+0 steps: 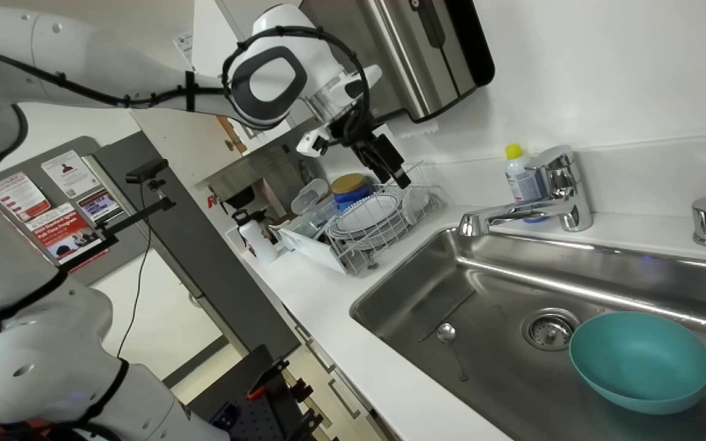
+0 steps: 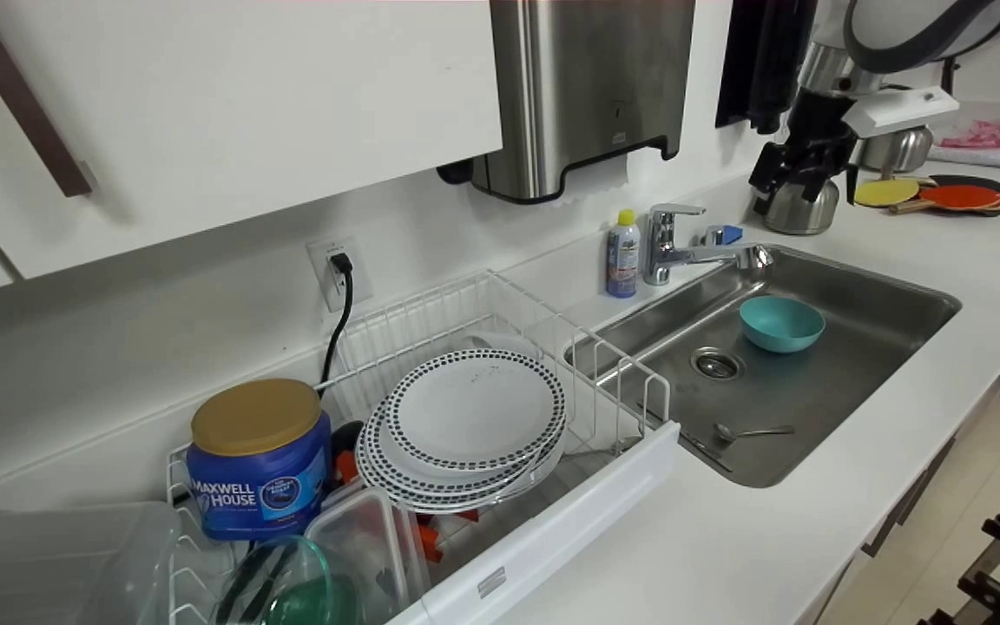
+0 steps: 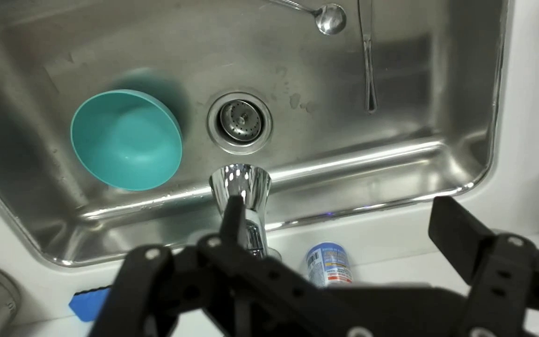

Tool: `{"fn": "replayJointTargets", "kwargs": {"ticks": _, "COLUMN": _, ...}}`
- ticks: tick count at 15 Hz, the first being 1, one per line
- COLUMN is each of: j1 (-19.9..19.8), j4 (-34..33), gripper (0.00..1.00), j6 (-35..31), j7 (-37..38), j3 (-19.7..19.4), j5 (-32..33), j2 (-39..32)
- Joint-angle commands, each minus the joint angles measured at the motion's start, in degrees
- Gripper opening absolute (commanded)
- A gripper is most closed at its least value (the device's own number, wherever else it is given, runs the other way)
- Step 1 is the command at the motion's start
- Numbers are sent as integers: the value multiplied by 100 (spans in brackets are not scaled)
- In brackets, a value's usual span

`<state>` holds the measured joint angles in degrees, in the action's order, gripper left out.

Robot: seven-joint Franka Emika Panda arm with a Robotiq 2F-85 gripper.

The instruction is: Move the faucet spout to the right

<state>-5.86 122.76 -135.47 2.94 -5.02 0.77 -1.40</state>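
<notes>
The faucet spout (image 1: pixel 515 212) is a slim chrome tube with a downturned tip. It projects from the chunky chrome faucet base (image 1: pixel 575 205) over the sink's back edge, and it also shows in an exterior view (image 2: pixel 713 253). My gripper (image 1: pixel 397 176) is in the air, higher than the spout and apart from it; it also shows in an exterior view (image 2: pixel 804 187). In the wrist view my gripper (image 3: pixel 339 206) is open with nothing between its fingers. There the left finger overlaps the spout (image 3: pixel 241 182) and hides part of it. The faucet base is mostly hidden there.
The steel sink (image 1: pixel 402 294) holds a teal bowl (image 1: pixel 641 361), a spoon (image 1: pixel 447 334) and a thin utensil (image 3: pixel 368 75). A spray can (image 2: pixel 623 253) stands beside the faucet. A dish rack (image 2: pixel 552 529) and a wall dispenser (image 2: pixel 591 87) are near. A steel canister (image 2: pixel 802 208) stands behind the gripper.
</notes>
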Motion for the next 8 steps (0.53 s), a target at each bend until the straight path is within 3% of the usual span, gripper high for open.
{"fn": "replayJointTargets", "kwargs": {"ticks": 1, "j1": 16, "j4": -8, "gripper": 100, "j6": 11, "j7": -18, "j3": -18, "j5": -2, "j2": -1}}
{"fn": "replayJointTargets", "kwargs": {"ticks": 5, "j1": 24, "j4": -522, "gripper": 100, "j6": -160, "j7": 246, "j3": -69, "j5": 777, "j2": -686}}
{"fn": "replayJointTargets", "kwargs": {"ticks": 8, "j1": 35, "j4": -956, "gripper": 100, "j6": -75, "j7": 302, "j3": -134, "j5": 918, "j2": -1182}}
